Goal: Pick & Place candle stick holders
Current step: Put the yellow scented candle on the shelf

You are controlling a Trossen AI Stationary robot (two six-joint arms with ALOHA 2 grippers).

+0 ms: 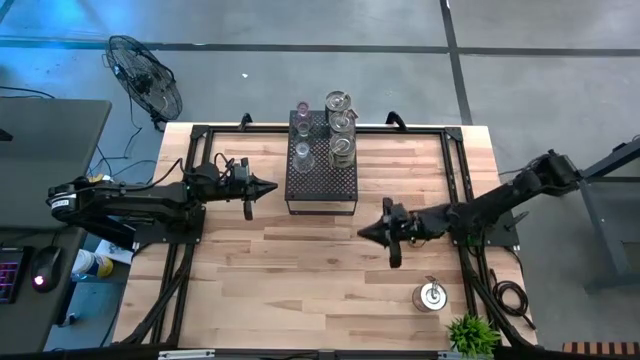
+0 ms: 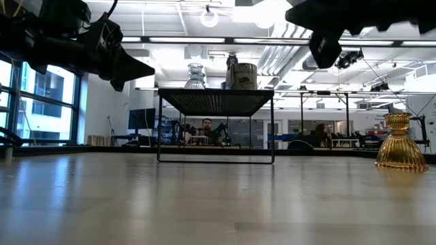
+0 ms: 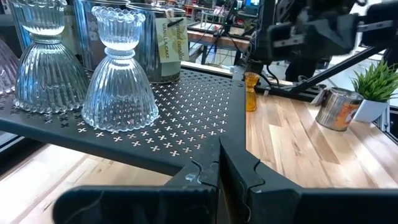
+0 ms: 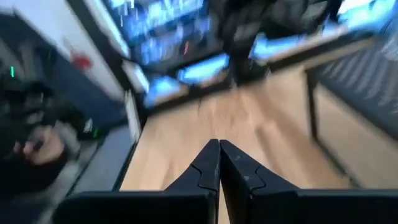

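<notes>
Several clear glass candle stick holders (image 1: pixel 338 128) stand on the far end of a black perforated stand (image 1: pixel 320 180). Two ribbed ones (image 3: pixel 118 74) show close in the left wrist view. An amber holder (image 2: pixel 398 143) stands upright on the table at the right, also seen in the left wrist view (image 3: pixel 250 90). My left gripper (image 1: pixel 272 186) is shut and empty. It hangs level just left of the stand, fingertips (image 3: pixel 219 165) at the stand's edge height. My right gripper (image 1: pixel 362 232), shut and empty, points level toward the table's left, in front of the stand's near right corner.
A silvery cup (image 1: pixel 432 296) stands near the table's right front corner beside a small green plant (image 1: pixel 470 335). Three jar candles (image 3: pixel 155 37) stand to the right of the glass holders. Bare wood lies between the stand and the near edge.
</notes>
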